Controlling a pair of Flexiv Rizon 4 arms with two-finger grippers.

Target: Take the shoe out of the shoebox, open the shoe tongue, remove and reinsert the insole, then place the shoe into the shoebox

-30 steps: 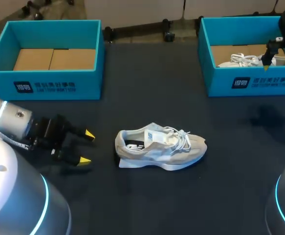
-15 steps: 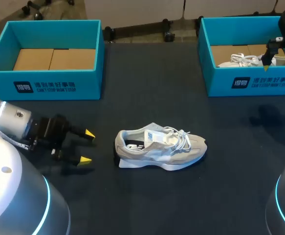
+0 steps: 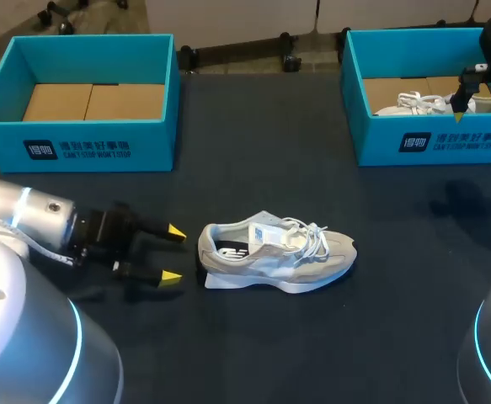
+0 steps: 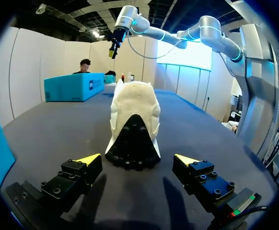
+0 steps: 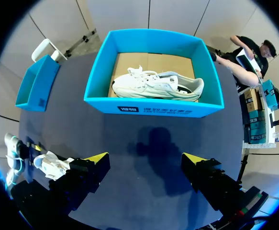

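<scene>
fingers on the left gripper (image 3: pixel 173 253) are apart, just behind the shoe (image 3: pixel 274 252) heel. I'd go in level, probably pinching the heel.

Illumination is diffuse and comes from overhead. The dark table (image 3: pixel 245 337) carries a soft shadow of the right gripper (image 5: pixel 145 156) just before the shoebox (image 5: pixel 153 109). The left gripper (image 4: pixel 137 158) casts two faint shadows under its fingers. The shoe (image 3: pixel 274 252) is evenly lit.
</scene>
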